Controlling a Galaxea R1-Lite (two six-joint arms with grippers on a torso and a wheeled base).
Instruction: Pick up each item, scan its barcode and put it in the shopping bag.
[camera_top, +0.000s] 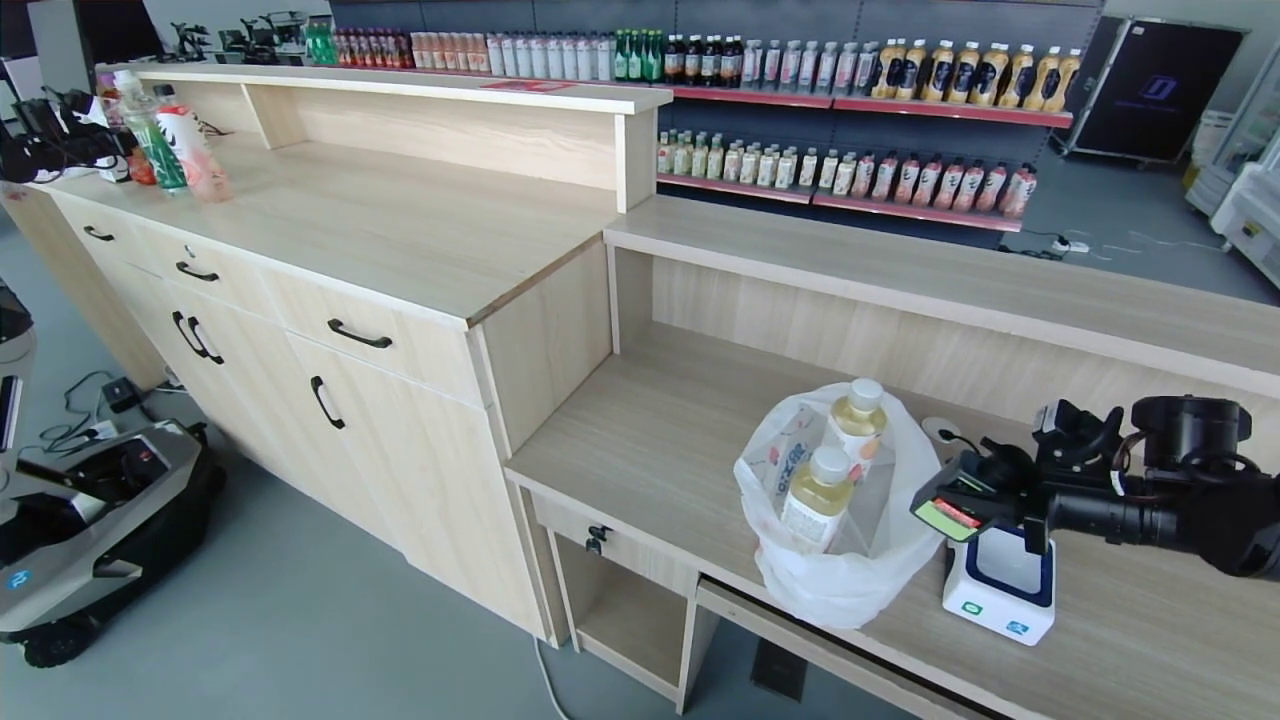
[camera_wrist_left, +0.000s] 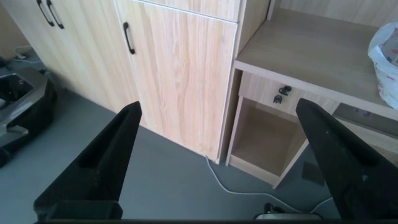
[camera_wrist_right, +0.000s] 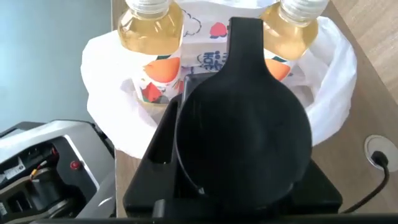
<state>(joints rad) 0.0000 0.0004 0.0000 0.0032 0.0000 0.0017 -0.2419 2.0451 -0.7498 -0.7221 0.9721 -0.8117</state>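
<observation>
A white shopping bag (camera_top: 850, 580) stands on the lower desk (camera_top: 640, 430) with two bottles of yellow drink (camera_top: 818, 495) (camera_top: 858, 415) upright inside. Right beside it, my right gripper (camera_top: 985, 490) is shut on a black item with a green and red face, held just above a white scan box (camera_top: 1000, 595). In the right wrist view the black item (camera_wrist_right: 242, 143) hides the fingers, and the bag (camera_wrist_right: 106, 74) with both bottles (camera_wrist_right: 152, 31) (camera_wrist_right: 292, 31) lies beyond it. My left gripper (camera_wrist_left: 217, 180) hangs open over the floor, facing the cabinet door (camera_wrist_left: 180, 68).
Two more bottles (camera_top: 150, 130) (camera_top: 195, 150) stand at the far left of the high counter (camera_top: 400, 230). Drink shelves (camera_top: 850, 100) line the back wall. A cable hole (camera_top: 940, 430) sits behind the bag. An open cubby (camera_wrist_left: 261, 143) lies under the desk drawer.
</observation>
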